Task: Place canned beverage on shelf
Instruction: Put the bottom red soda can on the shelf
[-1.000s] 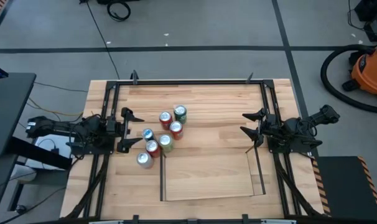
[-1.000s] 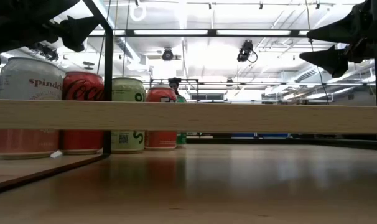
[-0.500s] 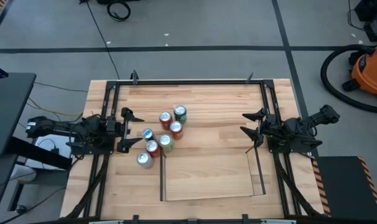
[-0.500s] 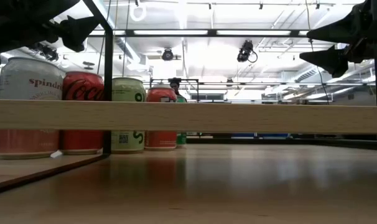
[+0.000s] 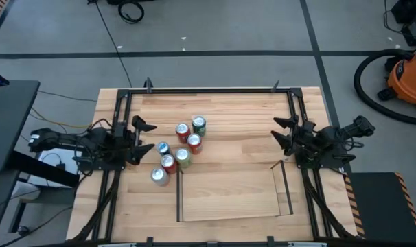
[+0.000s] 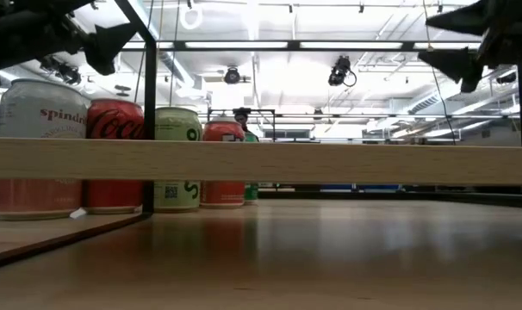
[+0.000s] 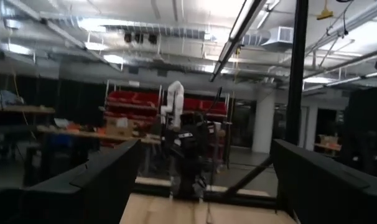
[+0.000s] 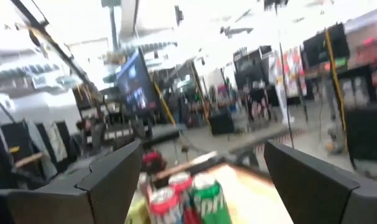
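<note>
Several beverage cans [image 5: 178, 149] stand upright in a cluster on the tabletop, left of centre. They also show in the low view [image 6: 114, 155] and the right wrist view [image 8: 179, 198]. The shelf [image 5: 228, 195], a light-wood panel between thin dark rods, lies near the front edge. Its edge crosses the low view [image 6: 330, 162]. My left gripper [image 5: 141, 137] is open and empty, left of the cans; it also shows in its wrist view [image 7: 206, 146]. My right gripper [image 5: 283, 132] is open and empty at the right side, raised above the table, and shows in its wrist view too [image 8: 202, 149].
A black metal frame [image 5: 208, 90] runs along the table's far edge and both sides. Bare wood lies between the cans and my right gripper. An orange vacuum [image 5: 407, 79] stands on the floor beyond the right edge.
My right gripper has risen and drawn back a little toward the table's right and far edges, still open. My left gripper has tipped upward and pulled slightly toward the far edge. The cans and the shelf have stayed put.
</note>
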You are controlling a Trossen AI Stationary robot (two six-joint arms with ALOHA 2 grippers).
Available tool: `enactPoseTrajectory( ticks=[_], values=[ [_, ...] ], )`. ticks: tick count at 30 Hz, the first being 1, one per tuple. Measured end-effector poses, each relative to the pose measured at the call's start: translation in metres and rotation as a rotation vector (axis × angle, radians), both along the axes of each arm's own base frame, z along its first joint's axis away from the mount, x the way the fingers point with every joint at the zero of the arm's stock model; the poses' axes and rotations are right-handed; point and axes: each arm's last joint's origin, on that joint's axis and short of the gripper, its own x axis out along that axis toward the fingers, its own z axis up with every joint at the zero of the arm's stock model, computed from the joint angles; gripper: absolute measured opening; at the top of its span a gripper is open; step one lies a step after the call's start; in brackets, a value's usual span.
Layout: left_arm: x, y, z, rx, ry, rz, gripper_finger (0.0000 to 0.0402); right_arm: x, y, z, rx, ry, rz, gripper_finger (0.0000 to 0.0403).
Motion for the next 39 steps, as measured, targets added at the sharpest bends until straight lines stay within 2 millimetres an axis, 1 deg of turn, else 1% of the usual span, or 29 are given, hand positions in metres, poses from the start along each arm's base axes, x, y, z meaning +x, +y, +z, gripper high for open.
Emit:
enactPoseTrajectory(
  ticks=[10, 13, 16, 19, 22, 25, 28, 30, 34, 39],
  values=[
    [-0.001, 0.001, 0.002, 0.126, -0.012, 0.079, 0.0368, -0.002, -0.001, 0.003, 0.069, -0.059, 0.007, 0.0348],
    [-0.002, 0.001, 0.005, 0.115, -0.046, 0.083, 0.0368, -0.002, -0.002, 0.004, 0.11, -0.083, 0.002, 0.0348],
    [-0.005, 0.001, 0.009, 0.105, -0.097, 0.084, 0.0368, -0.002, -0.002, 0.004, 0.105, -0.078, 0.0, 0.0348],
    [-0.006, 0.001, 0.013, 0.036, -0.135, 0.05, 0.0368, -0.001, -0.003, 0.003, 0.08, -0.059, -0.039, 0.0348],
    [-0.003, 0.001, 0.023, 0.018, -0.095, 0.037, 0.0368, 0.001, -0.007, 0.003, 0.014, -0.02, -0.117, 0.0348],
    [0.003, 0.0, 0.036, -0.01, -0.011, 0.02, 0.0368, 0.003, -0.013, 0.005, -0.034, -0.016, -0.187, 0.0348],
    [0.012, 0.0, 0.045, -0.048, 0.079, 0.03, 0.0368, 0.007, -0.018, 0.009, -0.098, -0.008, -0.183, 0.0348],
    [0.017, 0.0, 0.052, -0.065, 0.107, 0.03, 0.0368, 0.011, -0.02, 0.013, -0.11, -0.004, -0.161, 0.0347],
    [0.029, -0.001, 0.062, -0.086, 0.157, 0.025, 0.0368, 0.023, -0.025, 0.019, -0.112, 0.053, -0.144, 0.0347],
    [0.045, -0.002, 0.071, -0.068, 0.277, 0.045, 0.0368, 0.046, -0.028, 0.025, -0.104, 0.184, -0.145, 0.0347]
  ],
)
